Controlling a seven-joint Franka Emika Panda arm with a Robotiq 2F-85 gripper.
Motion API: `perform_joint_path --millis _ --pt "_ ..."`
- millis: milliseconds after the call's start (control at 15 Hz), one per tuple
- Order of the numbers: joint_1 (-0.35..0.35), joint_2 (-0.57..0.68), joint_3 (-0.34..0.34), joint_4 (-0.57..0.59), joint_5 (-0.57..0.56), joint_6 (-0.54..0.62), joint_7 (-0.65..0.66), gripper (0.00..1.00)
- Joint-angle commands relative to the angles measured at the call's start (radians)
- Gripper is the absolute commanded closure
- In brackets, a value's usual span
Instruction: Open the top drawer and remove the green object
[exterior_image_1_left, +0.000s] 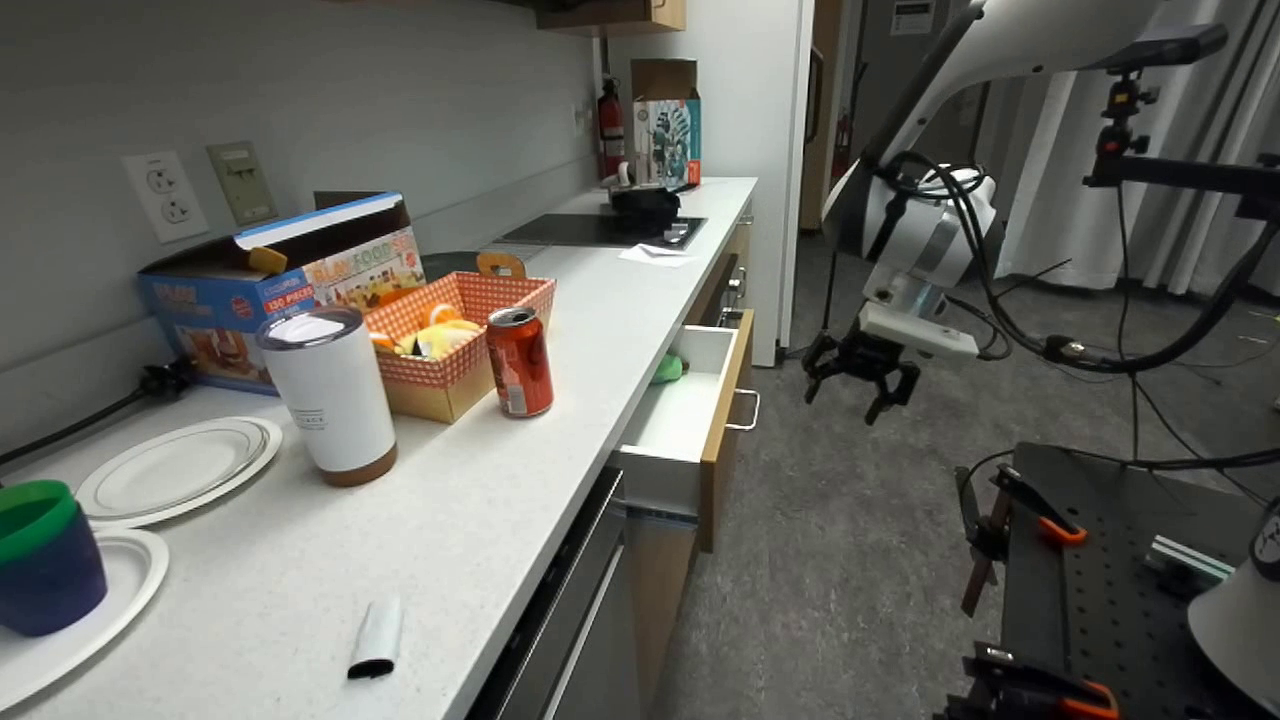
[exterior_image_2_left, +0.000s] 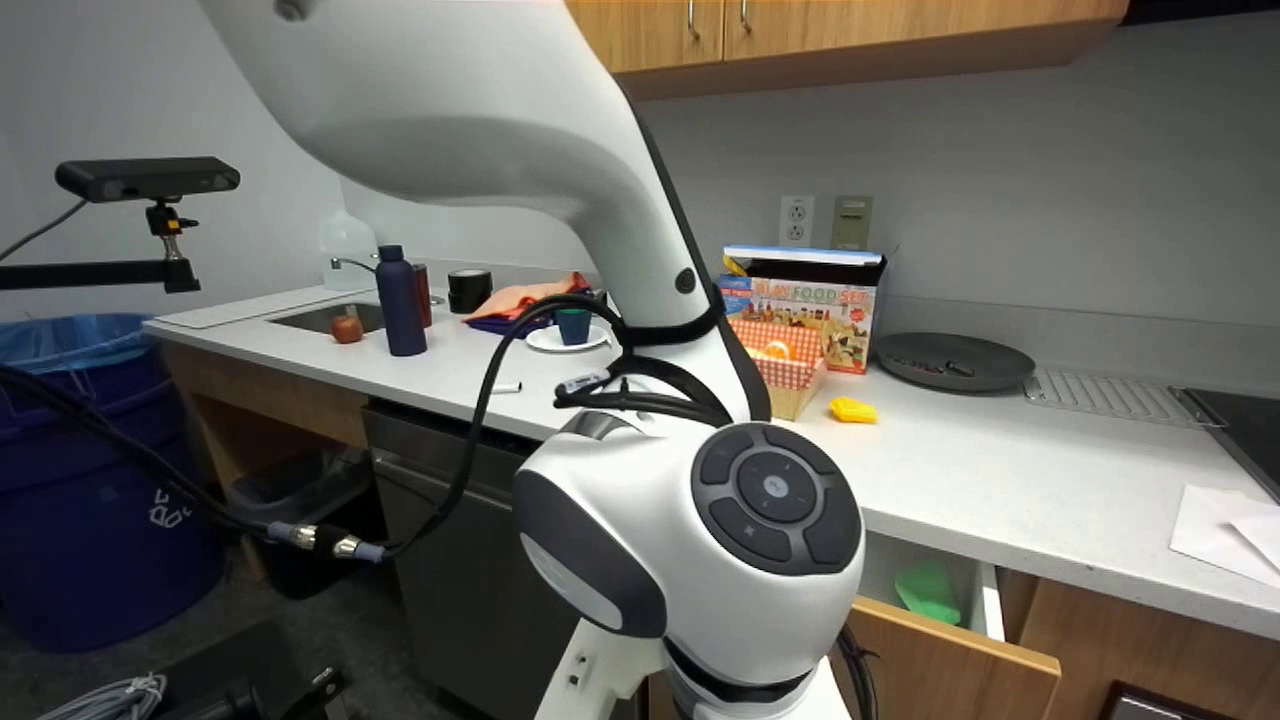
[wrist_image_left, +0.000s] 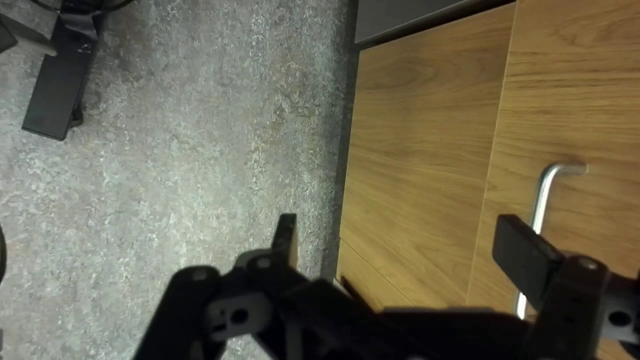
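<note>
Gaping, the gripper (exterior_image_1_left: 841, 407) hangs outside the open drawer (exterior_image_1_left: 668, 420) containing the green object (exterior_image_2_left: 927, 590)

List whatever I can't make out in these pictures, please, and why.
Green object: in an exterior view, partly behind the edge of the countertop; I can't tell what it is.
Top drawer: in an exterior view, partly behind the robot arm.
White tumbler: in an exterior view, print too small to read.
Fingers: blurred in the wrist view, cut off by the bottom edge.
</note>
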Motion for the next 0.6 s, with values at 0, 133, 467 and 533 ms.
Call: perform_joint_path --millis 0,133,467,533 --pt "0.033 -0.155 -0.005 -0.101 -0.059 0.060 0.024 0.00" --pt "0.063 -0.201 -0.011 -0.119 -0.171 0.092 0.085 0.00" --pt "0.083 -0.221 -0.009 -0.037 -0.424 0.114 0.178 0.00" --pt "0.081 -0.213 -0.004 -0.003 -0.433 0.108 0.171 0.00"
